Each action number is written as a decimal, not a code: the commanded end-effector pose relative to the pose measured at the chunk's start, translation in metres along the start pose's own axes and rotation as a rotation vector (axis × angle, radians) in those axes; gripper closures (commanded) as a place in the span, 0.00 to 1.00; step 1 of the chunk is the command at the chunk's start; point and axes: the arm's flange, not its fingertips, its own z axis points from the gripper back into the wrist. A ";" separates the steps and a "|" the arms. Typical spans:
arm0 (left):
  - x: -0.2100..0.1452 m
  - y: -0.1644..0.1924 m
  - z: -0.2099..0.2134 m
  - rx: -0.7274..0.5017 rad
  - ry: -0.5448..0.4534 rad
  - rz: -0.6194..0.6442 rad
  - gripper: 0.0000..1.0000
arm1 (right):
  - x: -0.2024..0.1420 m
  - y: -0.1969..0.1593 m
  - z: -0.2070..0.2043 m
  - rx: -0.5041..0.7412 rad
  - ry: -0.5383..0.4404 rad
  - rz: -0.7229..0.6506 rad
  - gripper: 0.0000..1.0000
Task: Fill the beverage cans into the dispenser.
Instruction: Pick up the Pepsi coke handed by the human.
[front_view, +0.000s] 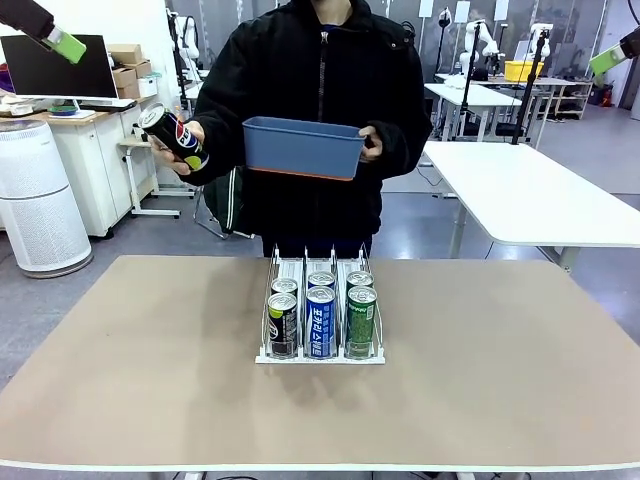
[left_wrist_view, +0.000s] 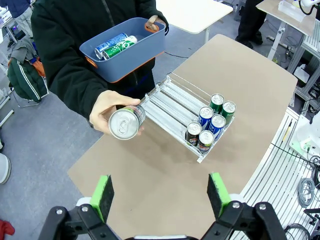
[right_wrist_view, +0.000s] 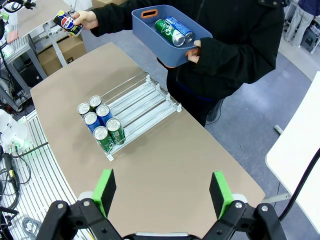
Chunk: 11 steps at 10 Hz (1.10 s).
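Left gripper and right gripper both hang released and empty. The dispenser, mid-frame, holds six cans at its front. A hand presents the offered can centre-left. The left pads should likely clamp its body, clear of the person's fingers.

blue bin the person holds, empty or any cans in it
Not empty: the blue bin holds a green can and a blue can, both lying down.

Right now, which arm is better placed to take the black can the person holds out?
Left, probably: the black can is held on the robot's left side, in front of the open left gripper; the right gripper is farther off, beyond the dispenser.
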 end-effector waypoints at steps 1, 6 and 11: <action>0.000 0.000 0.000 0.000 0.000 0.000 0.00 | 0.001 0.001 0.000 0.008 -0.001 -0.006 0.00; 0.004 0.031 -0.040 0.038 0.100 0.149 0.00 | 0.001 0.001 0.000 0.008 -0.001 -0.006 0.00; 0.009 0.049 -0.106 0.002 0.074 0.068 0.00 | 0.001 0.001 0.000 0.008 -0.001 -0.006 0.00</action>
